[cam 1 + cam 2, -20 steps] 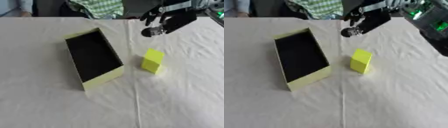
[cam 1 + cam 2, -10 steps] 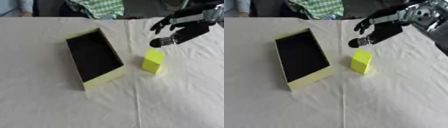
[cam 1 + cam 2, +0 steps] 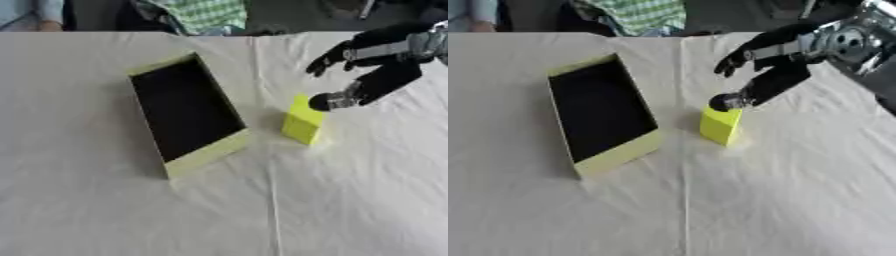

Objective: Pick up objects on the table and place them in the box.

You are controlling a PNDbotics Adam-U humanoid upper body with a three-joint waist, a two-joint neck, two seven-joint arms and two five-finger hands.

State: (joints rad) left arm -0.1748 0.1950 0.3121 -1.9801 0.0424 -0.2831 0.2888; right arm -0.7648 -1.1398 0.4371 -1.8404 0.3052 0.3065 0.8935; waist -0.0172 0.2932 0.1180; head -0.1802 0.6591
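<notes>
White wrinkled cloth table (image 3: 105, 210) | long yellow-green cardboard box with dark inside (image 3: 187, 112) lies open-topped, ready for filling | small yellow block (image 3: 304, 122) stands just right of it, outside | robot's right hand (image 3: 372, 65) above block, fingers spread, holding nothing, thumb near its top | no writing seen

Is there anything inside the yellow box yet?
The yellow box shows only a dark interior, with no object visible in it. The yellow block stands on the white cloth beside it, the right hand above the block with fingers spread.
</notes>
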